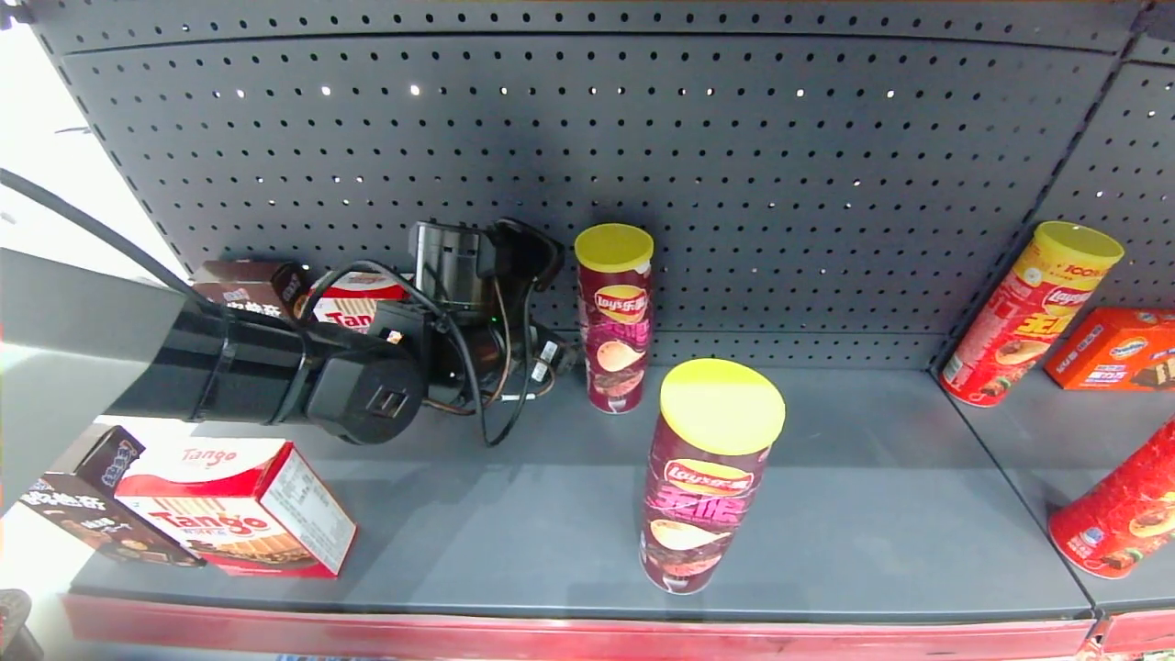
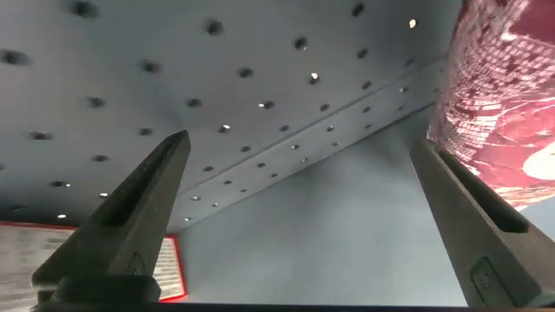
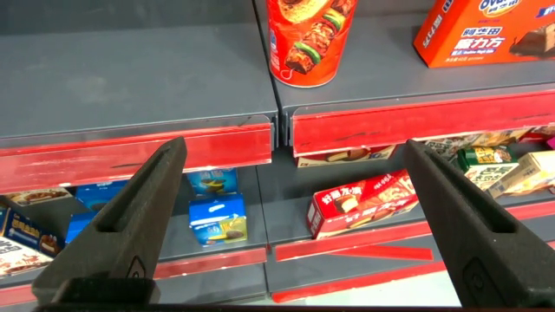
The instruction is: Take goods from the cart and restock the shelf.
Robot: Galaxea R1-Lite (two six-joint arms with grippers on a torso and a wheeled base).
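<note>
Can (image 1: pixel 614 317) with a yellow lid stands upright at the back of the shelf (image 1: pixel 872 514), against the pegboard (image 1: pixel 826 184). A second can (image 1: pixel 705 477) stands nearer the front edge. The left gripper (image 2: pixel 299 143) is just beside the back one, jaws wide apart and empty. The right gripper (image 3: pixel 295 146), equally wide, holds nothing.

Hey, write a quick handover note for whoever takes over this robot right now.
Left end effector: open, empty, at the back of the shelf beside the rear chip can.
Right end effector: open, empty, facing the lower shelves.
Done: two cans stand upright, the front chip can nearer the edge.
To do: probably pull the left arm back and fetch more goods.
</note>
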